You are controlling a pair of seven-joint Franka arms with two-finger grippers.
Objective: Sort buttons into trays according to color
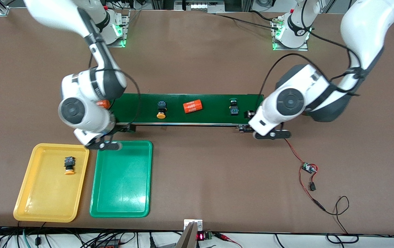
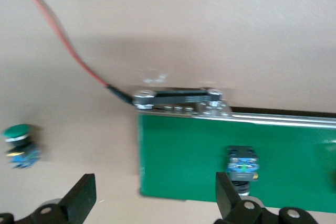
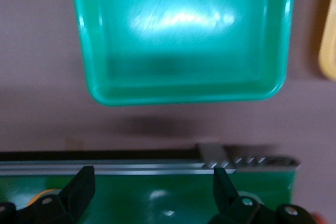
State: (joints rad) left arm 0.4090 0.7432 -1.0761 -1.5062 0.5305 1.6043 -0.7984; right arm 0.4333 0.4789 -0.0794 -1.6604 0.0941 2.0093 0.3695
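**One button of four sorted; three left**

- Done: one yellow-capped push-button point(image 1: 69, 165) lies in the shallow yellow plastic tray point(image 1: 28, 203), 8 o'clock in the front view.
- Shallow green plastic tray point(image 1: 121, 213), 7 o'clock, holds nothing.
- Left: second yellow-capped button point(image 1: 161, 110) and a green-capped button point(image 1: 233, 106) sit on the long dark green belt point(image 1: 210, 117) at centre. Another green-capped button point(image 2: 20, 145) lies on the bare surface off the belt's end, seen only from the left wrist.
- Left claw point(image 2: 152, 203): spread wide, empty, over that belt end.
- Right claw point(image 3: 149, 192): spread wide, empty, over the belt end by the green tray.
- Brown matte surface point(image 1: 200, 62); orange printed cylinder point(image 1: 192, 106) on the belt; small circuit board with red wire point(image 1: 309, 168) at 4 o'clock; cables along 6 o'clock edge.
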